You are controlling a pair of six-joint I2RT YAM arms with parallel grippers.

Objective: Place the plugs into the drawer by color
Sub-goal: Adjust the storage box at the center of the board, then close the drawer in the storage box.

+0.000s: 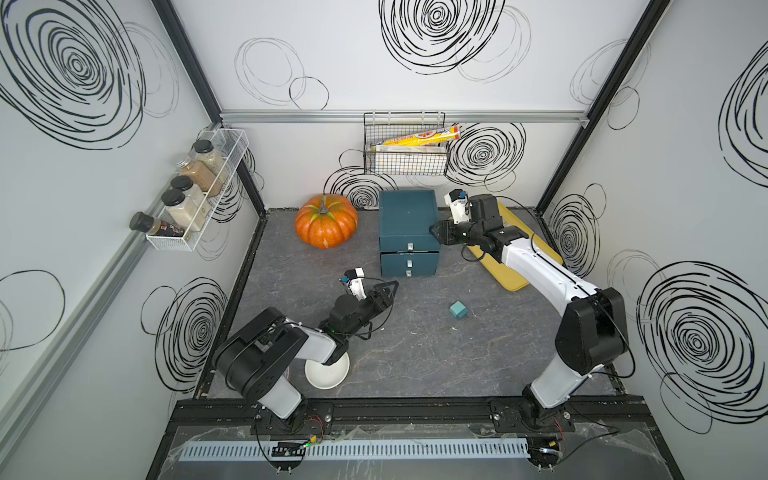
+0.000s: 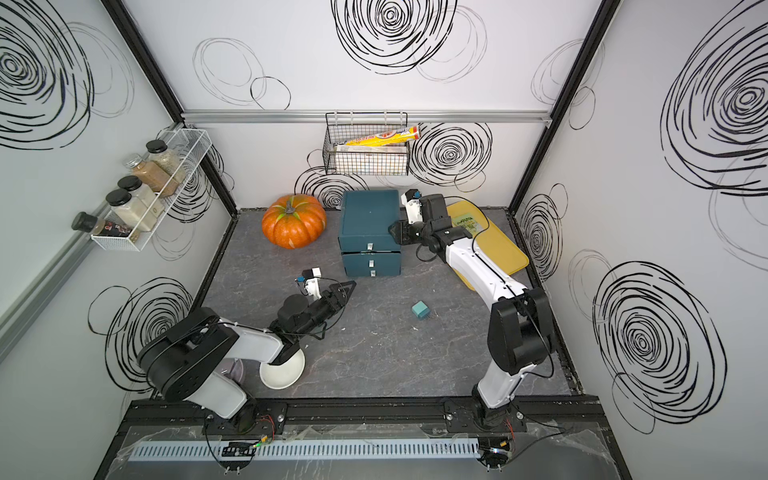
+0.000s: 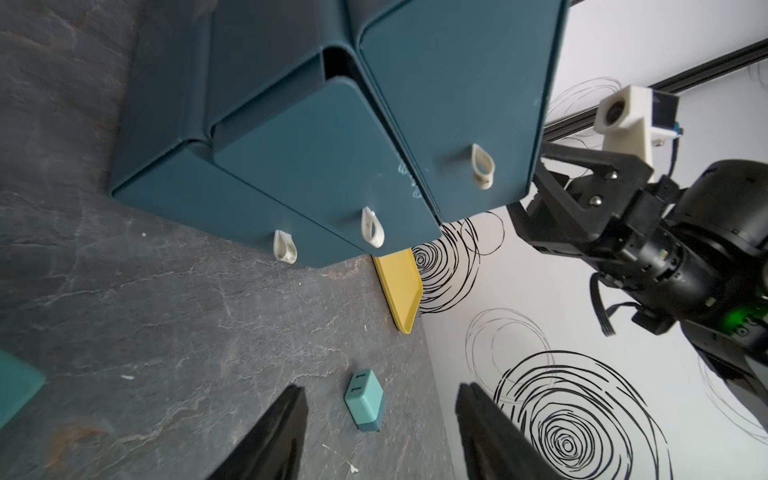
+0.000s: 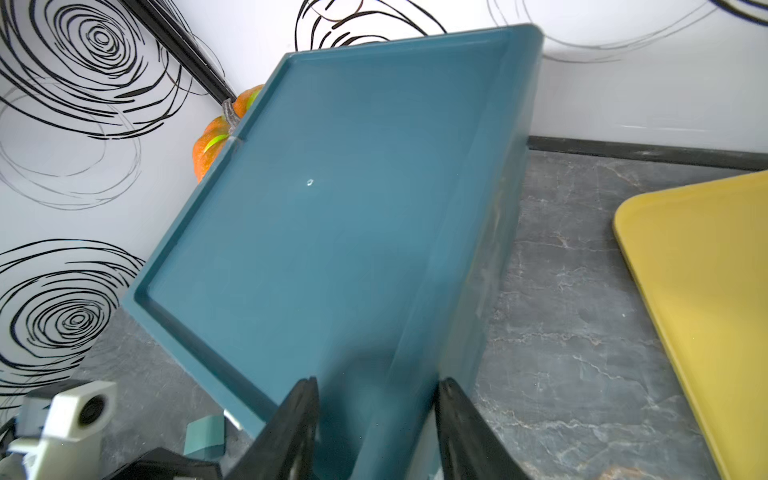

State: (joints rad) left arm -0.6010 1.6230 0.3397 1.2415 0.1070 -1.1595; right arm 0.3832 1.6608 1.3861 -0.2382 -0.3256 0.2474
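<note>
The drawer (image 1: 409,226) is a dark teal chest at the back middle of the table in both top views (image 2: 370,224). Its three fronts with white handles (image 3: 372,232) show in the left wrist view. One teal plug (image 1: 458,310) lies on the table in front of the chest, to its right. My left gripper (image 1: 390,289) is open and hangs left of that plug (image 3: 365,401), apart from it, holding nothing. My right gripper (image 4: 378,380) is open at the chest's top right edge (image 1: 434,230), one finger over the lid (image 4: 332,208) and one beside the side wall.
An orange pumpkin (image 1: 326,222) stands left of the chest. A yellow tray (image 1: 515,274) lies under my right arm at the back right. A white bowl (image 1: 328,372) sits under my left arm. A wire basket (image 1: 405,153) and a spice rack (image 1: 199,195) hang on the walls.
</note>
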